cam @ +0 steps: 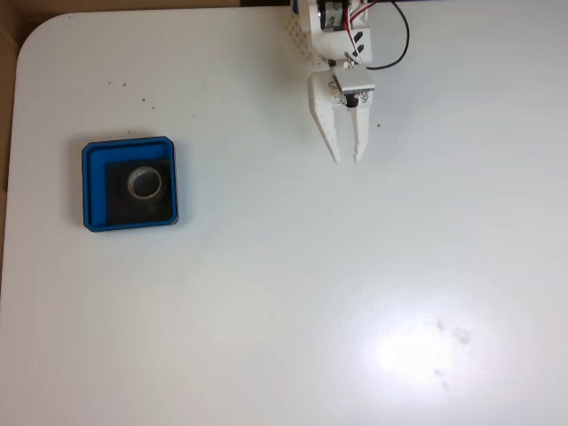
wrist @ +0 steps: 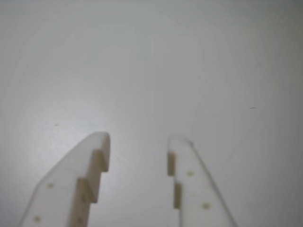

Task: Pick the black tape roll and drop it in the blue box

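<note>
Black tape roll [cam: 145, 183] lies inside blue box [cam: 130, 184], left on table [cam: 284, 293]. Hand [cam: 346, 160] far right, narrowly parted, empty.

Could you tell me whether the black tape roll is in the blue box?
In: the black tape roll lies on the blue box floor.

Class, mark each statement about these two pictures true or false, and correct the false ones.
1. The black tape roll lies inside the blue box. True.
2. The gripper grips the roll. False: its jaws are open with nothing between them, as the wrist view also shows.
3. In the fixed view, the box sits left of the gripper. True.
4. The box is red. False: its rim is blue, its floor black.
</note>
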Motion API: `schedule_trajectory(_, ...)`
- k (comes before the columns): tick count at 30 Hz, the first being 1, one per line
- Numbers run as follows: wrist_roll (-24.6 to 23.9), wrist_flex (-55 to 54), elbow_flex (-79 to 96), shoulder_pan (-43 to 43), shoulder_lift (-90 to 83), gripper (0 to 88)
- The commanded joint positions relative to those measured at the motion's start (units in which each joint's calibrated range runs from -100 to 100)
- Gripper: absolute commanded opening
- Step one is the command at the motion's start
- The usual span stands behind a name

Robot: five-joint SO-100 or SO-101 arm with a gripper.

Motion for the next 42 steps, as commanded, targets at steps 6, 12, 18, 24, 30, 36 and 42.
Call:
schedule_trajectory(6,0.4,-0.5,0.6,-0.2,-0.8,3.3)
schedule_trajectory(12,0.2,-0.6,0.6,-0.4,-0.5,1.0)
schedule_trajectory(18,0.3,-0.6,0.6,-0.4,-0.5,1.0)
schedule_trajectory(24,0.3,-0.6,0.6,-0.4,-0.5,1.0)
schedule_trajectory(30,0.3,-0.6,0.6,-0.1,-0.5,1.0)
schedule_trajectory(36,0.3,-0.6,0.6,-0.1,-0.5,1.0)
schedule_trajectory(42,0.3,-0.6,0.6,-0.2,-0.5,1.0)
